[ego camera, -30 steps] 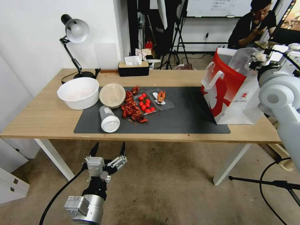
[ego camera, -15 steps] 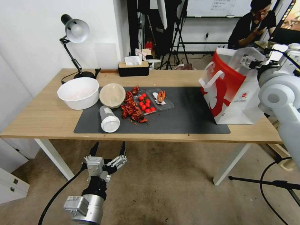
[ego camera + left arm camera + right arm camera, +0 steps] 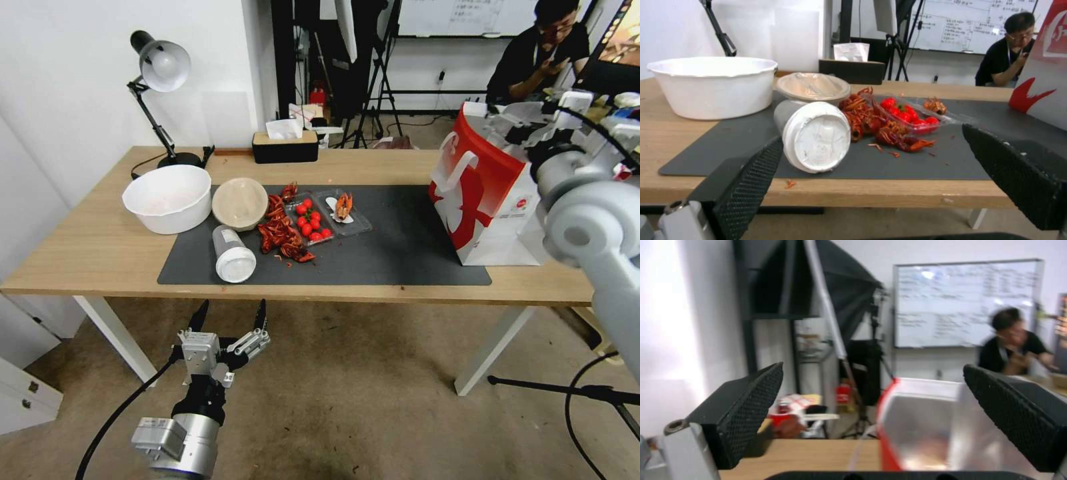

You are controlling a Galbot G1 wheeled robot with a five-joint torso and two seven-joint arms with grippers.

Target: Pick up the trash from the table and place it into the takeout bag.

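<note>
Now empty and spread apart above the takeout bag's (image 3: 490, 193) mouth, the right hand (image 3: 527, 123) has released its clear wrapper, while the left hand (image 3: 228, 320), also apart, waits in front of the counter (image 3: 87, 253) where the lidded cup (image 3: 233, 253) remains.

left pincer (image 3: 228, 313) spread, in front of table (image 3: 87, 253) edge | right arm over takeout bag (image 3: 483, 193)

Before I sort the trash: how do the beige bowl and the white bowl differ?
The beige bowl is smaller, lidded and sits on the dark mat; the white bowl is larger, open-topped and sits on bare wood. Both are round and upright, side by side on the table.
</note>
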